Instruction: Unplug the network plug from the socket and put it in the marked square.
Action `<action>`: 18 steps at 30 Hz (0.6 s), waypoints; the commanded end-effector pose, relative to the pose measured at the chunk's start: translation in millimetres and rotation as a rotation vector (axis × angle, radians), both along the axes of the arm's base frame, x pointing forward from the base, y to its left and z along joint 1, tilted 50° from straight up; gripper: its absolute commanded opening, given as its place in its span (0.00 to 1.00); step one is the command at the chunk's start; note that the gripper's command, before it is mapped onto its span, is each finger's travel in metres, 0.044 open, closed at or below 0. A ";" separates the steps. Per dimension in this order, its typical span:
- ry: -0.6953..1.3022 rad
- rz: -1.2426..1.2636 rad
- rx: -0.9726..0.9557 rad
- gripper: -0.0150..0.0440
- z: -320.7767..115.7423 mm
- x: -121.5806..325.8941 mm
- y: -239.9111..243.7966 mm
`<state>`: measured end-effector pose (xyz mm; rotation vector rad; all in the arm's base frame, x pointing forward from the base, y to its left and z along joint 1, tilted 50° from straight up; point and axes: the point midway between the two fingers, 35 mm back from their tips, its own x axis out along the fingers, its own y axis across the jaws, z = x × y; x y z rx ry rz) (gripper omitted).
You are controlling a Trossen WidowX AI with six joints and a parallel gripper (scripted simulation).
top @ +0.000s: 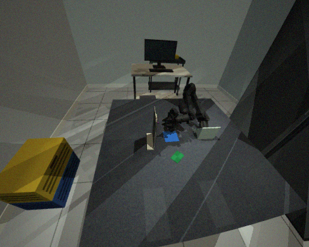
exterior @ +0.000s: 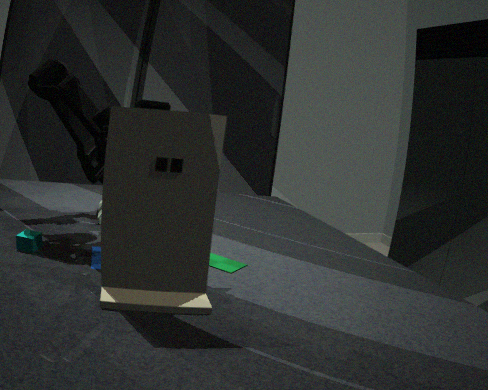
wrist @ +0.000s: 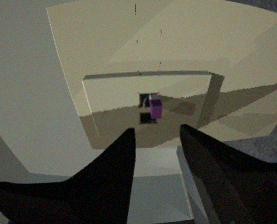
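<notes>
The upright panel (top: 154,128) (exterior: 156,215) (wrist: 114,42) stands edge-on in the top view and shows its back in the exterior view. In the wrist view its face carries a raised plate with two dark sockets. The purple plug (wrist: 156,109) sits at the upper socket; its thin tab is too small to make out clearly. My gripper (wrist: 157,132) (top: 164,122) is partly open and empty, its fingers pointing at the panel. In the wrist view the plug appears just beyond the fingertips, a little above the gap between them. A blue square (top: 171,137) and a green square (top: 177,156) (exterior: 228,263) lie on the table.
A pale green board (top: 209,133) stands near the arm's base. A teal block (exterior: 29,242) lies on the table, hidden in the top view. The panel's foot (top: 150,142) (exterior: 156,298) extends on its back side. A yellow and blue box (top: 31,168) is off the table's left side.
</notes>
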<state>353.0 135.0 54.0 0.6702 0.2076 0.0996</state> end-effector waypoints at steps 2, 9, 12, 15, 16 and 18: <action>0.001 0.009 0.012 0.52 -0.9 9.6 1.2; -0.003 0.014 0.023 0.52 0.0 21.1 0.6; -0.005 0.016 0.028 0.52 0.4 26.0 0.2; -0.007 0.018 0.033 0.52 0.9 30.9 -0.3; -0.007 0.019 0.034 0.52 1.1 32.6 -0.5; -0.008 0.020 0.036 0.52 1.3 34.7 -0.7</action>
